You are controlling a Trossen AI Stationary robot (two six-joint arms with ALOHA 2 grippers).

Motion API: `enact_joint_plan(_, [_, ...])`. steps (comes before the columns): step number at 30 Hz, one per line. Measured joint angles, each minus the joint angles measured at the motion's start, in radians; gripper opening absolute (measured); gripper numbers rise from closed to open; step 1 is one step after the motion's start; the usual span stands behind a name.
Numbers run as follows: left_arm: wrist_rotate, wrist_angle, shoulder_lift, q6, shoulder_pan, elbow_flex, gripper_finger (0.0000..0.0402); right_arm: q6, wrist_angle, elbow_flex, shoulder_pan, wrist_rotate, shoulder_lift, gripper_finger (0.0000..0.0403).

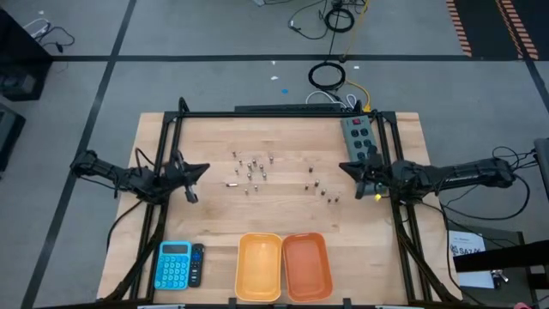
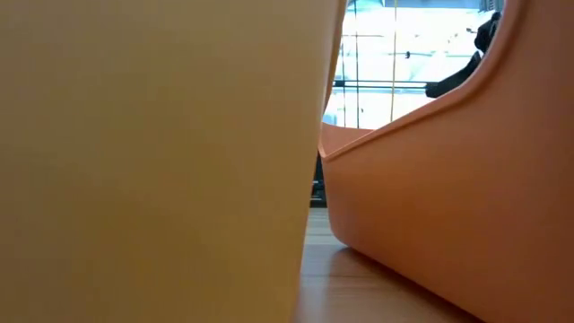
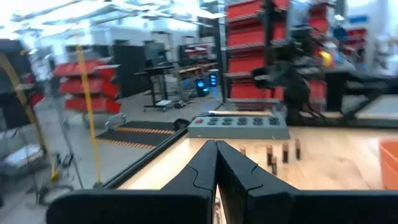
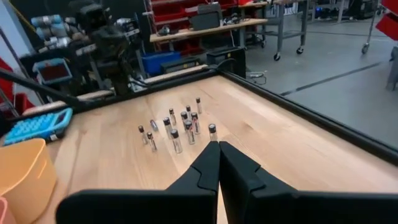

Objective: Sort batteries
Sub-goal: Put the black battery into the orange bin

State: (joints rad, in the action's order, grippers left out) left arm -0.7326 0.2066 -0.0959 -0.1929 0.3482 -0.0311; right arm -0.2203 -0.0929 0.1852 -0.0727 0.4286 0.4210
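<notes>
Batteries (image 1: 250, 168): upright, scattered mid-table beside power strip (image 1: 358, 133).
Left gripper (image 3: 216, 155): pressed together.
Right gripper (image 4: 217, 152): pressed together.
Low view: only bins (image 2: 430, 206).

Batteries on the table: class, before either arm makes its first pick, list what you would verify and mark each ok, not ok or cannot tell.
1. Left gripper clear of the batteries, fingers shut: ok to wait, not ok to pick.
2. Right gripper beside the smaller cluster, shut: not ok to pick.
3. Yellow tray and orange tray look empty: ok.
4. Most batteries upright, one lying flat: ok.
5. Which type goes in which tray: cannot tell.
</notes>
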Motion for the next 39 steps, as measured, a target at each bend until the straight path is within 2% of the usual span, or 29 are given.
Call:
enact_joint_plan(3, [-0.006,-0.002,0.000,0.010,-0.013,-0.001,0.0015,0.014,0.002,0.041,-0.004,0.010,0.054,0.0028])
enact_joint_plan(8, [-0.024,0.017,0.000,0.056,-0.035,-0.008,0.0015,0.025,0.005,0.101,-0.005,-0.012,0.120,0.0085])
enact_joint_plan(13, [-0.025,0.008,0.000,0.057,-0.035,-0.008,0.0015,-0.046,-0.090,0.108,-0.008,-0.011,0.142,0.0126])
enact_joint_plan(15, [-0.030,-0.006,0.000,0.110,-0.035,-0.008,0.0015,-0.069,-0.095,0.108,-0.008,-0.007,0.143,0.0135])
enact_joint_plan(19, [-0.040,-0.019,0.000,0.255,-0.035,-0.008,0.0015,-0.160,-0.132,0.108,-0.007,-0.027,0.153,0.0141])
enact_joint_plan(22, [-0.028,-0.034,0.000,0.268,-0.035,-0.008,0.0015,-0.207,-0.110,0.108,-0.008,-0.092,0.168,0.0138])
enact_joint_plan(29, [-0.033,-0.088,0.000,0.291,-0.035,-0.046,0.0015,-0.212,-0.104,0.107,-0.001,-0.095,0.263,0.0137])
enact_joint_plan(32, [-0.035,-0.125,0.000,0.292,-0.043,-0.057,0.0015,-0.205,-0.076,0.110,0.026,-0.132,0.322,0.0137])
enact_joint_plan(39, [-0.034,-0.149,0.000,0.293,-0.081,-0.064,0.0015,-0.137,0.271,0.298,0.000,-0.147,0.504,0.0137])
